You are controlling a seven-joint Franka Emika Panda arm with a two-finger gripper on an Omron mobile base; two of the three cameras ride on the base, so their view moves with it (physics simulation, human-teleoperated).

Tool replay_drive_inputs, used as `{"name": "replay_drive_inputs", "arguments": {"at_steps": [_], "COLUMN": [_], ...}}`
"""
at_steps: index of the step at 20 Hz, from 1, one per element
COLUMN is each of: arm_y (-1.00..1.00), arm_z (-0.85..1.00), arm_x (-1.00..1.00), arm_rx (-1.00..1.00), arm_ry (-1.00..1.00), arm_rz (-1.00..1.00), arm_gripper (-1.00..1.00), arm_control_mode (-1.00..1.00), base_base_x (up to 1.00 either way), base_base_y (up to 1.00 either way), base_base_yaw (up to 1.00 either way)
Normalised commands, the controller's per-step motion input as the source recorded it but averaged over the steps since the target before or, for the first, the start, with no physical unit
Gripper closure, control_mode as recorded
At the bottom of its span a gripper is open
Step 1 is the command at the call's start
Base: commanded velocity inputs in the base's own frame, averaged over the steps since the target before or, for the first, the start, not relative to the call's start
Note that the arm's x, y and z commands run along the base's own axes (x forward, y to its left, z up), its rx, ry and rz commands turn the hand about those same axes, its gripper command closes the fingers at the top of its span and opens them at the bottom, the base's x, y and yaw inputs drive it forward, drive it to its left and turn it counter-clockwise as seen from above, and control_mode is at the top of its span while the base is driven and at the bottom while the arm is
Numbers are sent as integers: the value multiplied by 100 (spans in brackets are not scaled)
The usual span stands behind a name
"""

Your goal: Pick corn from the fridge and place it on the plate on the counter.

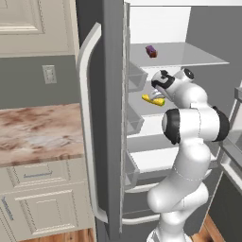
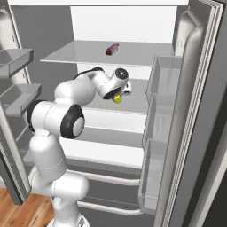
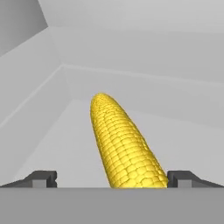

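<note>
- The pick is the step judged to be in hand: the corn (image 3: 124, 144) has not yet been grasped, and the carry to the plate is not yet begun.
- The fridge (image 1: 101, 142) stands open, and the arm is reached in over the middle shelf (image 2: 133, 104), below the shelf that carries a small purple item (image 1: 151, 51).
- In the hand view, going left to right: the left finger (image 3: 41, 178) is seen at the bottom edge, well apart from the corn; the corn lies between the two tips, running away from the camera; the right finger (image 3: 183, 178) stands just beside the corn's near end.
- The fingers (image 3: 113, 179) are spread wide, with nothing pinched between them.
- The corn is thus off-centre in the gap, nearer the right tip than the left; whether that tip touches it cannot be told.
- In the left base view the corn (image 1: 154, 99) is seen lying flat on the shelf, just under the hand; in the right base view a yellow end (image 2: 117, 99) shows below the wrist.
- The next move is judged to call for a small shift to centre the gap, a last descent, and a closing across the cob before it is lifted out.
</note>
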Motion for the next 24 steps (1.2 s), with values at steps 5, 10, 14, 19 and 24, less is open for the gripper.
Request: {"name": "replay_drive_inputs", "arguments": {"at_steps": [5,10,14,19,24], "arm_y": [-2,-3,0,0,6], "arm_z": [-14,-20,-26,-24,-35], "arm_x": [20,27,16,3,0], "arm_rx": [-4,-3,-3,-7,-9], "arm_ry": [-6,-3,0,0,0], "arm_rz": [10,8,5,2,0], "arm_gripper": [-100,-100,-100,-100,100], "arm_control_mode": [-100,-100,-100,-100,-100], "base_base_x": [0,0,0,0,0], "base_base_y": [0,0,0,0,0], "base_base_yaw": [0,0,0,0,0]}}
